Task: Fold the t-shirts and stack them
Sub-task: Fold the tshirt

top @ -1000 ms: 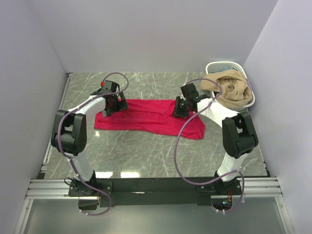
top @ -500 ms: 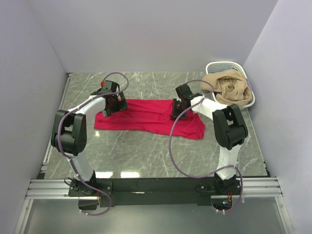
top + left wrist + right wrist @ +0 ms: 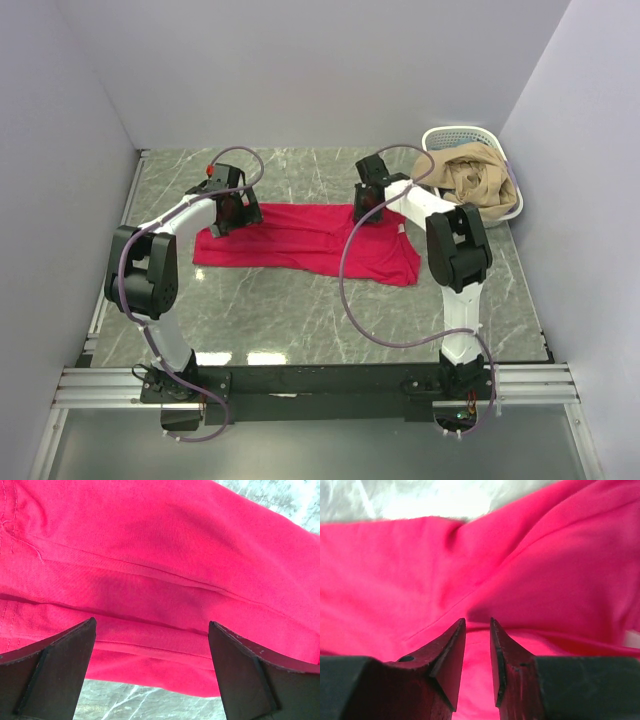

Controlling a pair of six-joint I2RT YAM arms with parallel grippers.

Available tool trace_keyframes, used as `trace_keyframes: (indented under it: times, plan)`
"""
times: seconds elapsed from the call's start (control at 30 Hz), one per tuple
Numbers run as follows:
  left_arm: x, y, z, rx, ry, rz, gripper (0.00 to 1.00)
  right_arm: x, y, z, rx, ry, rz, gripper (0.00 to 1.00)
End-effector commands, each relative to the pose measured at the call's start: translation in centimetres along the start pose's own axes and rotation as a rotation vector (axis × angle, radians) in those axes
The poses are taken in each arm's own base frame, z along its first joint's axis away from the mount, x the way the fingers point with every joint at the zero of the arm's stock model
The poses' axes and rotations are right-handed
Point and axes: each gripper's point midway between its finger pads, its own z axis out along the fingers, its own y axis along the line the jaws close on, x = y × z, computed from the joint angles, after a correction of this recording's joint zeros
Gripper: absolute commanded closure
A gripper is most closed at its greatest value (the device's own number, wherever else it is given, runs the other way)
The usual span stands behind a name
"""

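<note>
my right hand (image 3: 367,208) shifted to the shirt (image 3: 300,242) far edge, fingers nearly together, grip unclear, left hand (image 3: 230,213) unmoved, spread wide over its left end

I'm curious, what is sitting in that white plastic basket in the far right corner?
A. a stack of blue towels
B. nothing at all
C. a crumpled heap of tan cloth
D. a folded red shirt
C: a crumpled heap of tan cloth fills the white plastic lattice basket, while the crimson-red t-shirt lies spread on the grey marble-look table.
</note>
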Motion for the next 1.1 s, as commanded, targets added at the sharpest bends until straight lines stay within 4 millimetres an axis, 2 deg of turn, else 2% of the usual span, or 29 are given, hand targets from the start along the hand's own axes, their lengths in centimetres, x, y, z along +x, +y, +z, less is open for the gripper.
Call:
trace_keyframes:
  times: [0.0, 0.07, 0.1, 0.17, 0.2, 0.23, 0.33, 0.4, 0.43, 0.47, 0.5, 0.53, 0.6, 0.63, 0.67, 0.7, 0.73, 0.77, 0.83, 0.97, 1.07]
  plan:
    - [-1.7, -1.4, -0.8, 0.041, -0.05, 0.006, 0.01, -4.8, -0.8, -2.1, 0.062, -0.127, -0.024, 0.66]
    - [-1.9, -1.3, -0.9, 0.037, -0.058, 0.001, 0.01, -5.5, -0.4, -2.9, 0.032, -0.156, -0.03, 0.65]
    - [-2.2, -1.3, -1.3, 0.035, -0.071, -0.003, 0.0, -6.1, 0.3, -4.3, 0.001, -0.184, -0.032, 0.64]
    - [-2.8, -1.1, -1.9, 0.033, -0.107, -0.009, 0.01, -6.1, 1.0, -5.1, -0.054, -0.202, -0.041, 0.64]
    - [-3.4, -1.3, -2.8, 0.044, -0.139, -0.013, 0.01, -6.3, 2.1, -6.6, -0.116, -0.219, -0.044, 0.63]
    - [-3.9, -1.3, -3.2, 0.046, -0.161, -0.02, 0.0, -6.2, 2.3, -7.0, -0.133, -0.226, -0.039, 0.62]
    - [-5.8, -3.1, -4.3, 0.122, -0.211, -0.018, 0.01, -4.8, 2.1, -7.6, -0.138, -0.176, -0.024, 0.62]
    - [-5.8, -3.8, -3.5, 0.134, -0.183, -0.001, 0.01, -3.8, 1.7, -7.8, -0.13, -0.161, -0.016, 0.62]
    - [-6.6, -4.6, -3.8, 0.151, -0.187, 0.002, 0.0, -2.7, 1.2, -7.4, -0.126, -0.139, -0.012, 0.62]
    - [-6.3, -4.6, -3.0, 0.144, -0.163, 0.0, 0.01, -2.4, 1.2, -7.9, -0.137, -0.142, -0.013, 0.62]
    - [-6.1, -4.8, -3.1, 0.152, -0.151, 0.005, 0.0, -1.8, 1.3, -8.0, -0.147, -0.134, -0.012, 0.62]
    - [-5.8, -4.9, -2.9, 0.165, -0.138, 0.01, 0.01, -0.6, 0.9, -7.8, -0.149, -0.109, -0.008, 0.62]
    - [-5.0, -5.4, -3.8, 0.204, -0.117, 0.02, 0.01, 0.1, 0.7, -8.4, -0.156, -0.11, -0.009, 0.62]
    - [-3.7, -5.0, -3.6, 0.196, -0.09, 0.026, 0.01, 1.0, 0.3, -8.2, -0.151, -0.094, -0.009, 0.62]
    - [-3.5, -5.0, -4.5, 0.209, -0.092, 0.025, 0.01, 1.0, 0.3, -8.7, -0.158, -0.104, -0.009, 0.62]
    - [-2.8, -4.8, -4.7, 0.21, -0.079, 0.022, 0.0, 1.3, 0.2, -8.8, -0.158, -0.101, -0.011, 0.62]
    - [-1.2, -4.0, -4.4, 0.195, -0.045, 0.021, 0.01, 1.8, 0.0, -8.7, -0.154, -0.091, -0.015, 0.62]
    - [-0.9, -3.9, -5.1, 0.205, -0.048, 0.013, 0.01, 1.8, 0.0, -9.0, -0.153, -0.096, -0.015, 0.62]
    - [1.1, -3.2, -5.1, 0.21, -0.014, 0.01, 0.01, 2.1, -0.1, -9.0, -0.154, -0.093, -0.02, 0.62]
    - [2.2, -2.9, -5.8, 0.23, 0.001, -0.022, 0.0, 2.3, 0.2, -8.9, -0.161, -0.087, -0.026, 0.62]
    - [3.4, -3.0, -5.6, 0.246, 0.032, -0.029, 0.01, 2.6, 0.2, -8.5, -0.158, -0.078, -0.024, 0.62]
